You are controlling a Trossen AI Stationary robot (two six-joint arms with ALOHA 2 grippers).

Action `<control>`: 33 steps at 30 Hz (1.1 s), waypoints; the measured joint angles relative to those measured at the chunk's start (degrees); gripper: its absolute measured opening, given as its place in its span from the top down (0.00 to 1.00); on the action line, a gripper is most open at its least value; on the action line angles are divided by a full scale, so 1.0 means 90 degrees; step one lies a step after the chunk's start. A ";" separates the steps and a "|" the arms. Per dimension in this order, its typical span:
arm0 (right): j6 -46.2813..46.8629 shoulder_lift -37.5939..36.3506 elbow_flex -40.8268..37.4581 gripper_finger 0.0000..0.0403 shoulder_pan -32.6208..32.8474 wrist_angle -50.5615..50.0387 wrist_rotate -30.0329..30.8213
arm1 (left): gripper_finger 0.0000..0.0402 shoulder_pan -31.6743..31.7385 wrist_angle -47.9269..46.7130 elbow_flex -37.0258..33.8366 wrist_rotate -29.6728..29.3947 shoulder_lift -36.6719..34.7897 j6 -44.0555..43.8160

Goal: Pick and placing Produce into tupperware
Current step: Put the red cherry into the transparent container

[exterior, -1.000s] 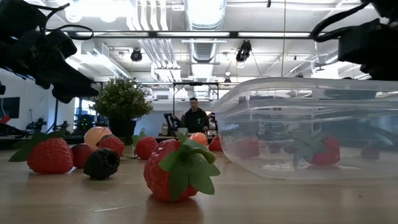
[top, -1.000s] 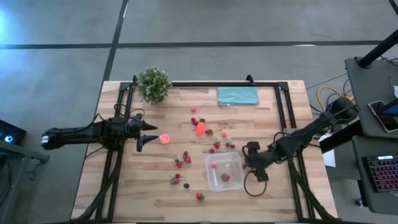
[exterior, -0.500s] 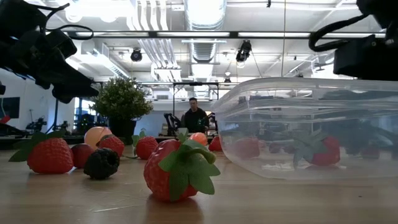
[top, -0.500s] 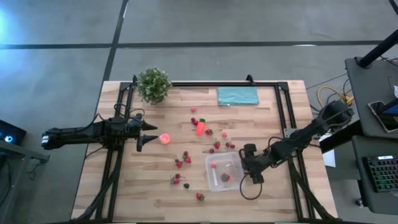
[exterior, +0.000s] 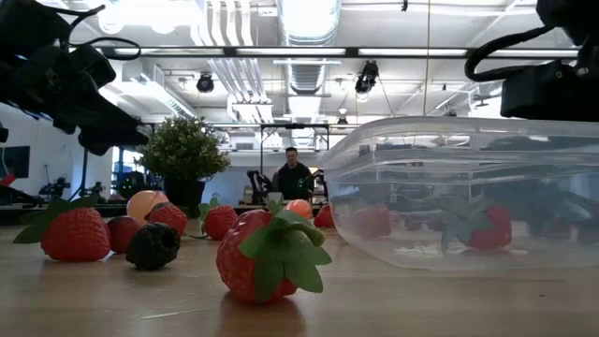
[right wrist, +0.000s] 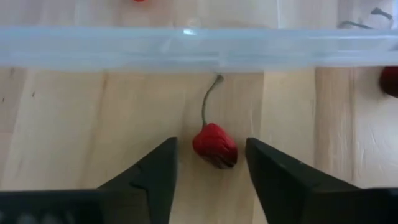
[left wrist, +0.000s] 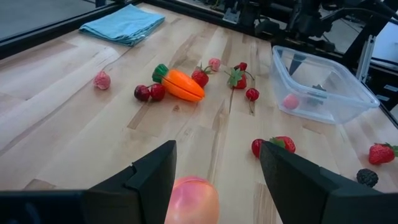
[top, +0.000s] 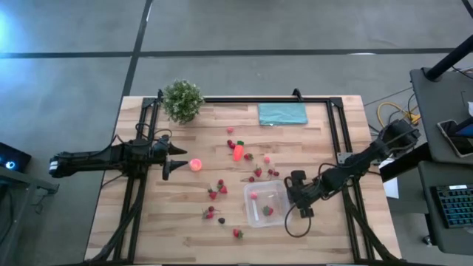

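Jaws of the right gripper (right wrist: 208,171) are standing apart around a red cherry (right wrist: 214,145) lying just outside the tupperware (right wrist: 186,46) wall, gripping nothing yet, so closing squarely on its body seems wisest.

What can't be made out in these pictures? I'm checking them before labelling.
- High view: the right end effector sits at the tupperware's edge; too small to tell whether it touches its cherry.
- Low view: the pieces inside are blurred by the clear wall.
- Left wrist view: the pink-orange ball is cut off by the frame edge between the left end effector's fingers.
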 joint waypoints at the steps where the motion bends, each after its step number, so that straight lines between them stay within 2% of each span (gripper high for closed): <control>1: 0.0000 0.0000 0.0000 0.58 0.0001 0.0000 0.0000 | 0.46 0.0002 0.0001 0.0000 0.0000 -0.0003 0.0000; 8: -0.0001 0.0002 0.0000 0.71 -0.0001 0.0035 0.0013 | 0.46 0.0002 -0.0001 0.0000 0.0000 -0.0004 0.0000; 18: 0.0140 0.0005 0.0000 0.81 -0.0006 0.0044 0.0027 | 0.46 0.0000 0.0001 0.0000 0.0000 -0.0002 0.0000; 23: 0.0438 -0.0125 0.0005 0.83 -0.0001 -0.0249 0.0076 | 0.46 0.0002 0.0001 0.0000 0.0002 -0.0002 0.0000; 28: 0.0968 -0.0665 0.0005 0.83 -0.0009 -0.0871 0.0445 | 0.46 0.0000 -0.0001 0.0000 0.0002 -0.0002 0.0000; 33: 0.1634 -0.1704 0.0002 0.83 -0.0011 -0.1810 0.0690 | 0.46 0.0001 0.0002 0.0000 0.0000 -0.0004 0.0000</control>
